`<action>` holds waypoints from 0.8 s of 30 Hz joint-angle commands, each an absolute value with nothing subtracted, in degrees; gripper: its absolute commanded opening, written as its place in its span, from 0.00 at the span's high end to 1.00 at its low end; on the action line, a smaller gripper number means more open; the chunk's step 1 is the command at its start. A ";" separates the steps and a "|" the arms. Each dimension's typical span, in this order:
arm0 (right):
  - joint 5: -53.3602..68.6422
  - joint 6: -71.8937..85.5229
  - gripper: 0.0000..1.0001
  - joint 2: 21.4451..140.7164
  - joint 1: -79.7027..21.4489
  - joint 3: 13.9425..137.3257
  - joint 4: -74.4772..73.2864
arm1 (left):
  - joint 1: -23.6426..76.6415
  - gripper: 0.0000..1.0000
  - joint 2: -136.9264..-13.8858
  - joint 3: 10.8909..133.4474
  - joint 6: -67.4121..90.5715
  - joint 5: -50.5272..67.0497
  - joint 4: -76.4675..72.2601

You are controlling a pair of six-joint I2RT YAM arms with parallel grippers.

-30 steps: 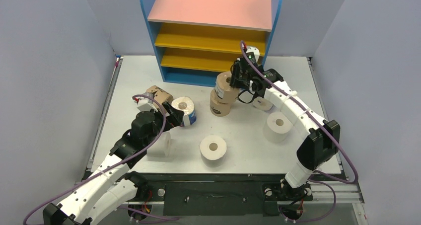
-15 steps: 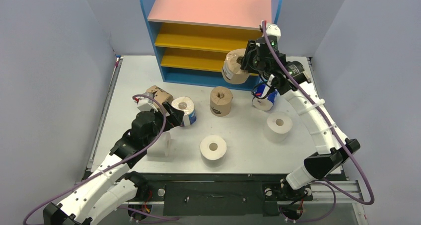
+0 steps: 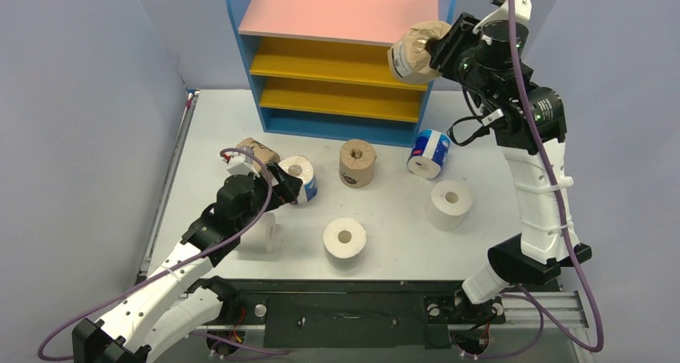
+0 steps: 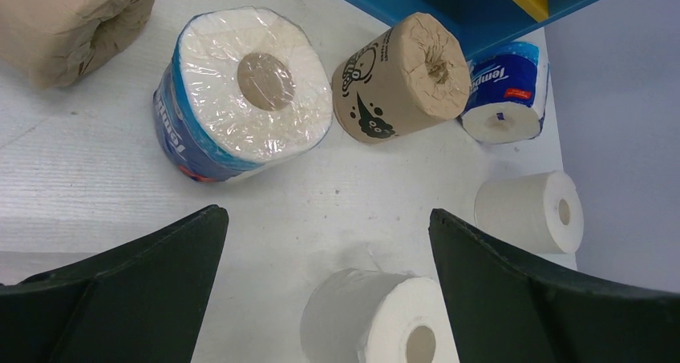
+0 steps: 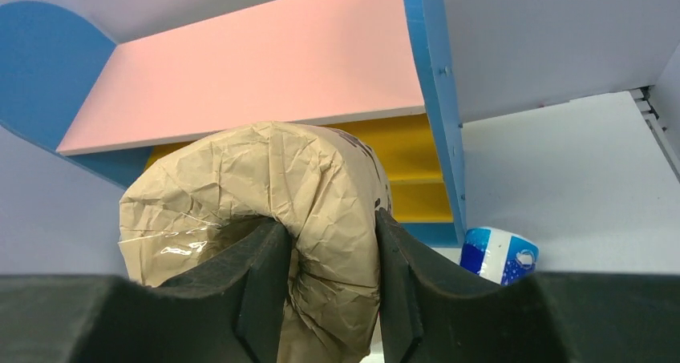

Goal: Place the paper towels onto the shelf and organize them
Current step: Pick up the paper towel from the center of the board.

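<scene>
My right gripper [image 3: 439, 46] is shut on a tan-wrapped paper towel roll [image 3: 414, 52], held in the air at the right end of the shelf [image 3: 341, 14], level with its pink top board. In the right wrist view one finger sits in the core of that tan roll [image 5: 265, 171] and the other outside it. My left gripper [image 4: 329, 219] stands open and empty above the table, just short of a blue-and-white roll [image 4: 240, 90]. A second tan roll [image 3: 358, 163] stands upright before the shelf. A third tan roll [image 3: 257, 151] lies at the left.
Another blue-and-white roll [image 3: 428, 153] lies near the shelf's right foot. Three plain white rolls rest on the table: one at the front middle [image 3: 345, 239], one to the right [image 3: 450, 203], one under my left arm [image 3: 261, 233]. Grey walls close in both sides.
My right arm has lifted the tan roll off the other tan roll and carried it up and right to the shelf's top board. The left arm has barely moved.
</scene>
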State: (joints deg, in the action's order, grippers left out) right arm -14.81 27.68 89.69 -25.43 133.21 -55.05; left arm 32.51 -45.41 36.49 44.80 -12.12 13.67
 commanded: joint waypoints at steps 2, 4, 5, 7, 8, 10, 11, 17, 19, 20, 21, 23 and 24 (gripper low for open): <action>-16.50 28.33 0.64 93.03 -23.25 137.07 -53.75 | 32.17 0.03 -45.39 39.24 45.87 -10.78 11.37; -16.67 29.06 0.64 92.83 -23.04 135.20 -51.51 | 32.21 0.03 -45.43 39.20 46.12 -10.59 11.34; -16.43 29.34 0.64 92.20 -23.04 134.44 -50.63 | 32.18 0.03 -45.52 39.29 46.25 -10.49 11.45; -16.36 29.90 0.64 91.53 -23.13 132.45 -48.22 | 32.22 0.03 -45.56 39.44 46.39 -10.46 11.67; -16.35 30.17 0.64 91.47 -23.21 131.77 -47.45 | 32.20 0.03 -45.47 39.36 46.36 -10.50 11.77; -16.48 30.37 0.64 91.52 -23.40 131.45 -46.80 | 32.13 0.03 -45.37 39.13 46.46 -10.73 11.73; -16.45 30.38 0.64 91.74 -23.48 131.47 -46.69 | 32.15 0.03 -45.36 39.07 46.43 -10.83 11.63; -16.60 30.37 0.64 93.25 -23.74 130.65 -45.76 | 32.17 0.03 -45.95 39.58 46.32 -10.81 12.08; -16.57 30.39 0.64 94.03 -23.67 131.09 -45.41 | 32.17 0.03 -45.91 39.39 46.51 -10.85 12.19; -16.60 30.40 0.64 94.57 -23.65 131.37 -45.38 | 32.17 0.03 -45.91 39.33 46.56 -10.78 12.25; -16.61 30.34 0.64 94.88 -23.71 132.07 -45.34 | 32.19 0.03 -45.82 39.30 46.67 -10.76 12.34; -16.22 30.40 0.64 95.85 -23.77 132.73 -45.27 | 32.19 0.03 -45.87 39.34 46.72 -10.80 12.37; -16.15 30.32 0.64 96.00 -23.84 132.77 -45.27 | 32.18 0.03 -45.88 39.40 46.74 -10.81 12.47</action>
State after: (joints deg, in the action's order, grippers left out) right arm -15.64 29.61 94.41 -23.33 130.47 -49.93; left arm 32.51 -45.93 36.69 46.30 -11.27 13.72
